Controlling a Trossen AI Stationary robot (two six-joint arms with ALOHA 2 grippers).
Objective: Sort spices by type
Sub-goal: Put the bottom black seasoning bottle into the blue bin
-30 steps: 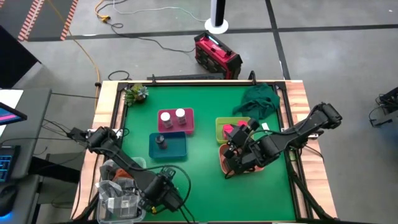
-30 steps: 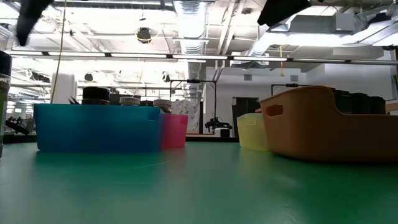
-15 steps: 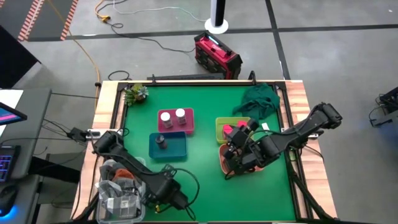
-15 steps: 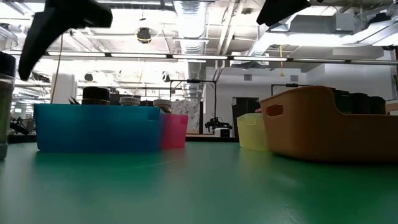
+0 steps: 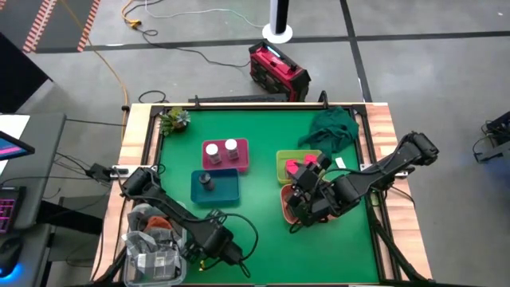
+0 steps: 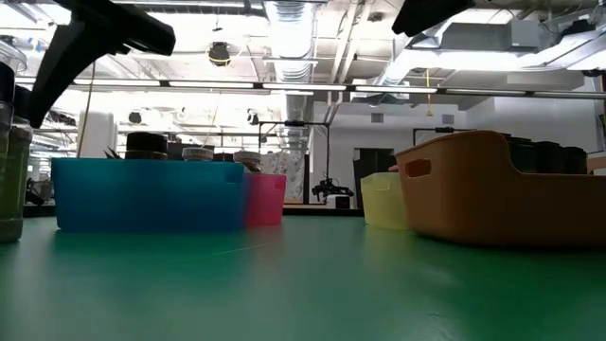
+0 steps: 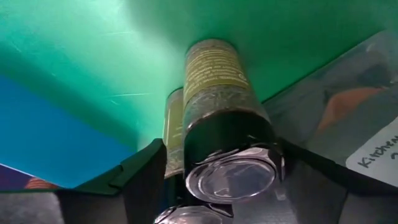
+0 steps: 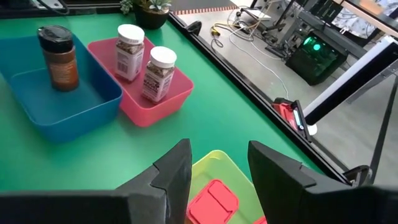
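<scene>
My left gripper point(image 5: 213, 243) is near the table's near-left corner, beside the clear bin point(image 5: 155, 253), closing around a dark-capped jar of green herbs point(image 7: 214, 87). The jar also shows at the low view's left edge point(image 6: 13, 161). My right gripper point(image 5: 305, 199) is open and hovers over the salmon tray point(image 5: 285, 209) and the yellow-green tray point(image 8: 214, 168). That tray holds a pink box point(image 8: 213, 200). Two white-capped jars point(image 8: 129, 50) point(image 8: 155, 71) stand in the pink tray point(image 5: 225, 163). A dark-capped jar point(image 8: 59, 56) stands in the blue tray point(image 5: 223, 191). My left gripper is closing around the herb jar at its dark cap point(image 7: 227, 130), one finger point(image 7: 146, 171) on each side. The fingers come from above, pointing down. The jar stays upright below them, its base close to the green table top; whether it touches I cannot tell.
A green cloth point(image 5: 331, 127) lies at the far right corner and a small plant point(image 5: 174, 119) at the far left. Bare green table point(image 5: 255, 231) lies between the two grippers. A red device point(image 5: 277, 70) sits on the floor beyond the table.
My left gripper has come down a little at the herb jar, beside the clear bin. In the low view the jar has come further in from the left edge, still upright.
</scene>
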